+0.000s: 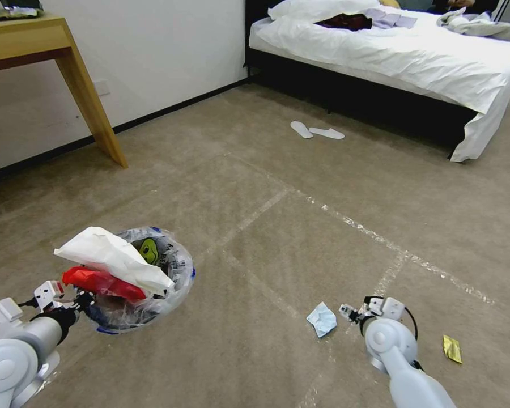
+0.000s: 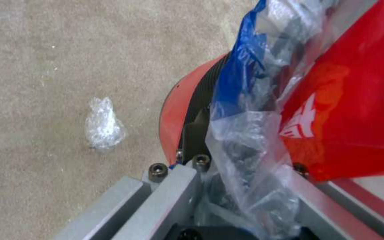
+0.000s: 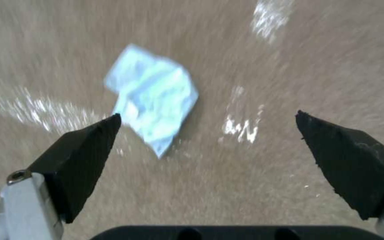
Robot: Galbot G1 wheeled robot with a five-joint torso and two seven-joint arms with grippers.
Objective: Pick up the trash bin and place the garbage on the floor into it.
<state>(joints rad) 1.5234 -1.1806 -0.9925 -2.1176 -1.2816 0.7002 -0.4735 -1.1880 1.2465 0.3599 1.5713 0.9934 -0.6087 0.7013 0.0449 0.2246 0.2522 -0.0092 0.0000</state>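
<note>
- the left end effector (image 1: 79, 300) is clamped on the near rim of the trash bin (image 1: 147, 306), holding it up off the floor (image 1: 300, 226) at the robot's lower left. in the left wrist view the red rim (image 2: 174, 113) and a fold of the clear liner sit squeezed between the grey fingers (image 2: 174, 186).
- the bin is small and round, lined with a crinkly clear plastic bag with a yellow smiley face (image 1: 148, 250) and a blue edge. it's already stuffed: a big white tissue (image 1: 110, 255) lies across the top and a glossy red wrapper (image 1: 102, 283) under it.
- the right end effector (image 3: 207, 116) hovers low over the carpet with its black wedge-shaped fingers (image 3: 85, 150) spread wide apart. the crumpled light-blue wad (image 3: 154, 96) lies on the floor just beyond the tips, nearer one finger than the other, and nothing sits between them and it.
- other litter on the carpet: a tiny yellow packet (image 1: 452, 348) to the right of the right arm, and a crumpled clear plastic scrap (image 2: 104, 126) left of the bin in the left wrist view.
- the floor is beige short-pile carpet with shiny tape lines (image 1: 379, 241) crossing it.
- further off: a pair of white slippers (image 1: 316, 131) in front of a bed (image 1: 391, 51) with rumpled white sheets, and a wooden tabletop (image 1: 22, 37) with an angled leg at far left.
</note>
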